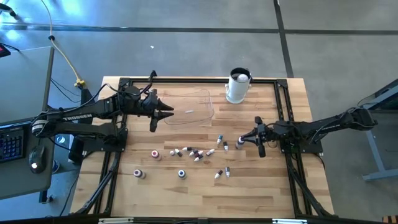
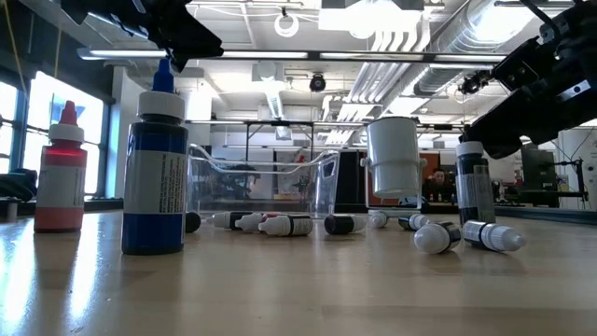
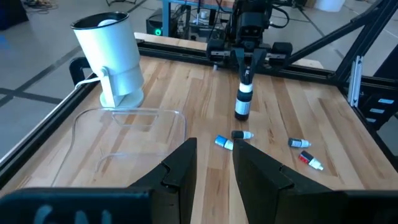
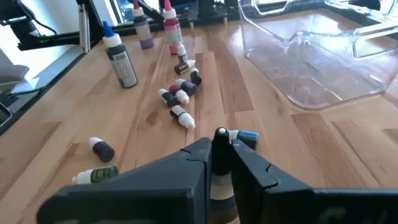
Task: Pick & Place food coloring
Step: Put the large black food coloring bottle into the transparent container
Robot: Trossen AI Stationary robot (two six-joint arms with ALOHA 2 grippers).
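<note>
The left gripper (image 1: pixel 166 113) hangs over the left end of the clear plastic tray (image 1: pixel 198 104), its fingers (image 3: pixel 180 169) parted with nothing between them; the food coloring bottles (image 1: pixel 194 153) lie well apart from it, scattered on the table in front of the tray. Left of this cluster stand three bigger bottles; in the low view a red bottle (image 2: pixel 60 173) and a tall blue bottle (image 2: pixel 155 168) stand upright, nearest the camera. The small bottles are whitish with dark, red or blue parts, and most lie on their sides. Right of the tray, the right gripper (image 1: pixel 241 140) is clenched on one upright bottle (image 3: pixel 243 98), dark with a white band, which stands on the table; a blue-capped bottle (image 4: pixel 244 137) lies just beside it. A large white cylindrical container (image 1: pixel 238 86) stands at the tray's right corner. The table (image 1: pixel 261 186) is of pale wooden planks with a black metal frame; beyond it is a workshop with ceiling pipes and lamps.
</note>
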